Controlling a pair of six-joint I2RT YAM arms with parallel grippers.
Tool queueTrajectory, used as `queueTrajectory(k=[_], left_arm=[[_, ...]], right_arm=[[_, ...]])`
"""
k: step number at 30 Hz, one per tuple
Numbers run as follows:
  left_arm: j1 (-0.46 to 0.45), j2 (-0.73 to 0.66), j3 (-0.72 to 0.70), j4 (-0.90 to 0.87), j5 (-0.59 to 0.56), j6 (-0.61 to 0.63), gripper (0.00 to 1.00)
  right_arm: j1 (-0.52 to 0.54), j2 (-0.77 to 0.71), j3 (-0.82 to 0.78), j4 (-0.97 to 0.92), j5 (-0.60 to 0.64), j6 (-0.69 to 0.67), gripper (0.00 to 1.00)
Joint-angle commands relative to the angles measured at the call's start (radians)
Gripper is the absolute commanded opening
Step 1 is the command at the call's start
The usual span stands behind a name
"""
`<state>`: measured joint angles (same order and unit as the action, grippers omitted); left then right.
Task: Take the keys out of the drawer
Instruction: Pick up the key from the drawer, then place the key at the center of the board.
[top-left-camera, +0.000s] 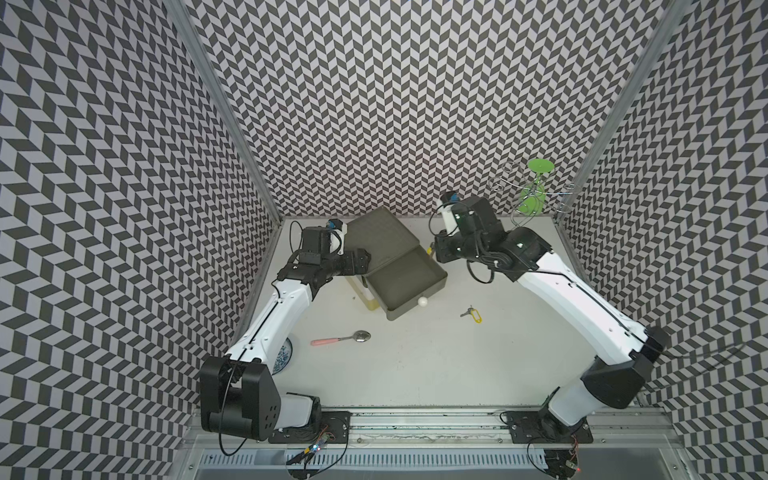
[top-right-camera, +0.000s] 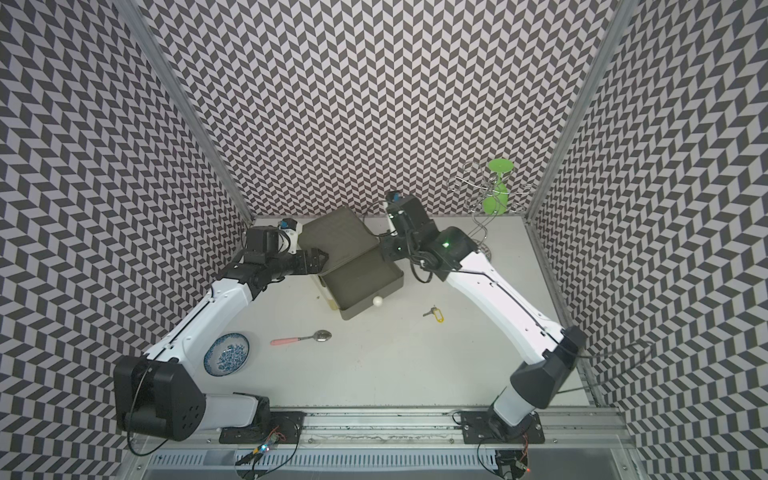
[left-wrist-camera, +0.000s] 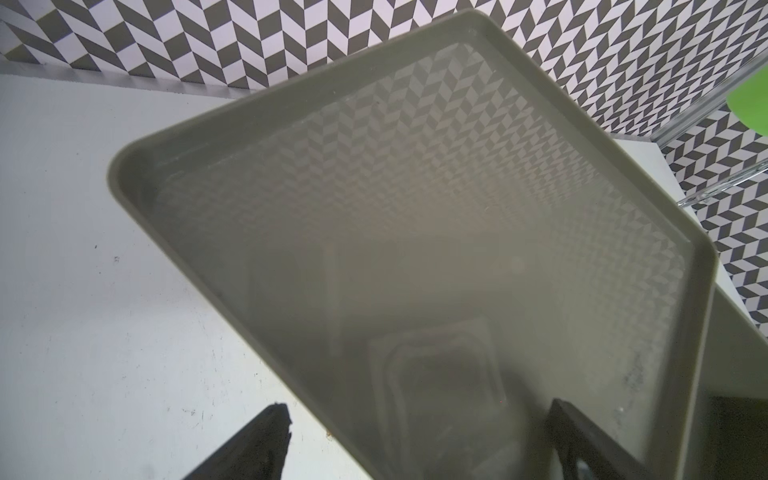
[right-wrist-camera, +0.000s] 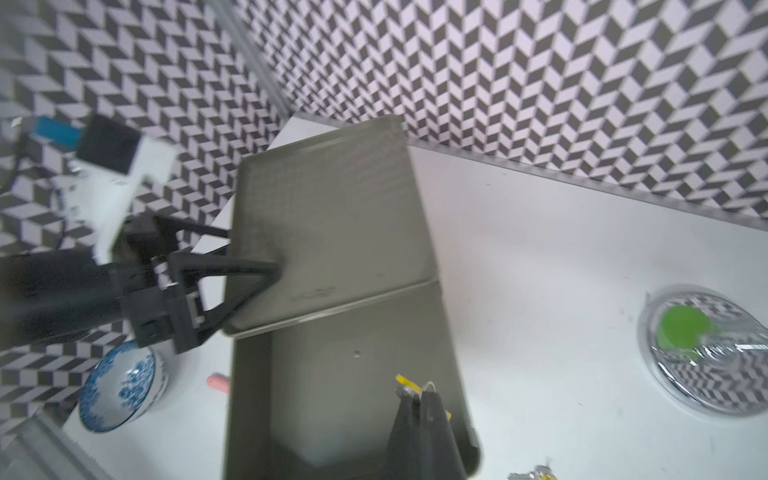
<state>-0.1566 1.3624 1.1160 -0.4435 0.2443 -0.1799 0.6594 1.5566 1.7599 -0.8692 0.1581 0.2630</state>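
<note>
Evidently, we are finding the right gripper (right-wrist-camera: 419, 401) pinched tight on the yellow-tagged key (right-wrist-camera: 404, 381), its tag peeking out at the tips; the open drawer (right-wrist-camera: 324, 395) is lying directly beneath them; the left gripper (left-wrist-camera: 419, 409), spread wide, is straddling the cabinet (right-wrist-camera: 332, 216); we are advising a straight lift clear of the drawer wall beside the tips, then a carry outward toward the second key (top-left-camera: 473, 313) on the table.

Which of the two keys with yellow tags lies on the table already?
The loose key on the white table, beside the drawer. The other key is pinched in the right end effector.
</note>
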Motion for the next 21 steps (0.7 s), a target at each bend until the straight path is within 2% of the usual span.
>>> queueTrajectory(k=[1, 5, 9, 14, 21], left_arm=[[-0.001, 0.026, -0.001, -0.112, -0.034, 0.024, 1.00], [-0.001, 0.026, -0.001, -0.115, -0.037, 0.024, 1.00], [-0.002, 0.025, -0.006, -0.113, -0.032, 0.022, 1.00], [-0.001, 0.024, -0.009, -0.116, -0.028, 0.018, 1.00], [-0.002, 0.014, -0.017, -0.117, -0.025, 0.018, 1.00]], right_arm=[[-0.113, -0.086, -0.152, 0.050, -0.016, 0.010, 0.03], [-0.227, -0.155, -0.369, 0.131, -0.058, -0.001, 0.03], [-0.306, -0.158, -0.536, 0.218, -0.104, -0.008, 0.03], [-0.371, -0.078, -0.618, 0.252, -0.164, -0.019, 0.01], [-0.380, -0.048, -0.726, 0.333, -0.206, 0.006, 0.00]])
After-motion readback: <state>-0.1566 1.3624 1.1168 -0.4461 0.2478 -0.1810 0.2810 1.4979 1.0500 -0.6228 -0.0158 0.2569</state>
